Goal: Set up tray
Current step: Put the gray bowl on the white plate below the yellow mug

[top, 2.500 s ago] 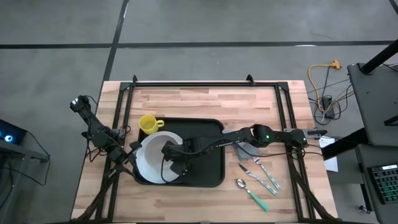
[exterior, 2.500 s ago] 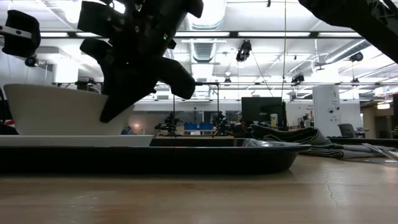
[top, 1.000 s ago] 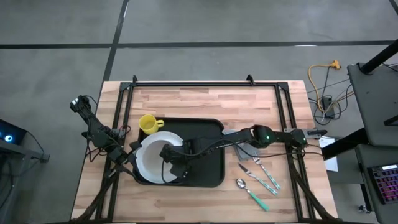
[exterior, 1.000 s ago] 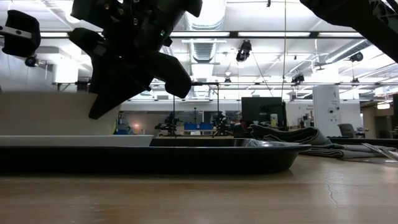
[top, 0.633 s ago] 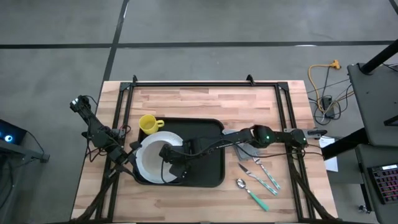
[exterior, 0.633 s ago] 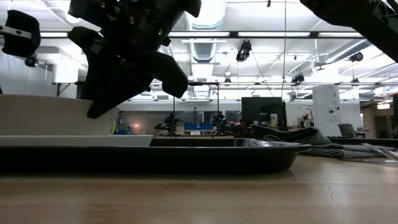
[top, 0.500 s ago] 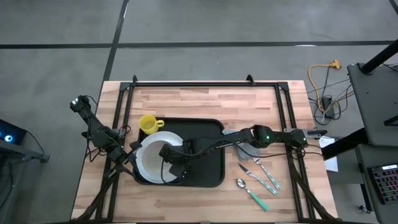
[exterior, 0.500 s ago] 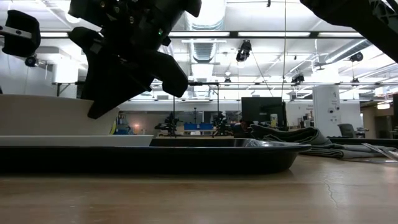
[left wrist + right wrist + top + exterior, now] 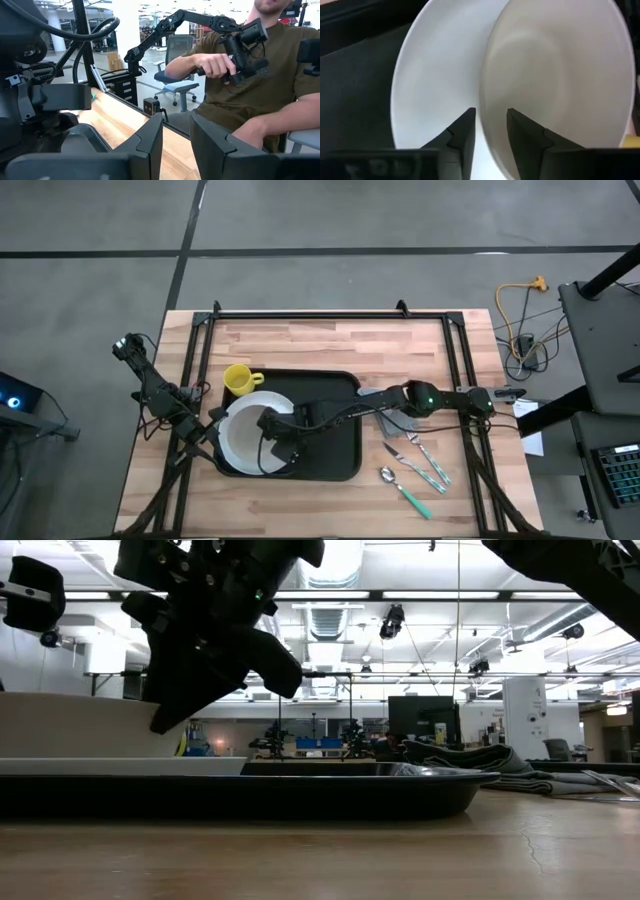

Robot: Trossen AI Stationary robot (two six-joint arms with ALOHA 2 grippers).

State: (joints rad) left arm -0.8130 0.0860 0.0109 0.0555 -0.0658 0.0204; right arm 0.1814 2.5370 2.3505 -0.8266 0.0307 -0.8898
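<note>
From above, my own right arm covers the near edge of the white plate (image 9: 243,442) — my right gripper (image 9: 272,448) is a dark blur there, finger gap unreadable. Low view: tray (image 9: 240,792) cut off at the frame's left edge. Cutlery (image 9: 415,470) can be told apart from above.

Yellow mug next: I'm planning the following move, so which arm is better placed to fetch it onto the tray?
Probably the left. The left gripper waits at the table's left edge, close beside the yellow mug. The right gripper is stretched across the tray, busy over the white plate.
</note>
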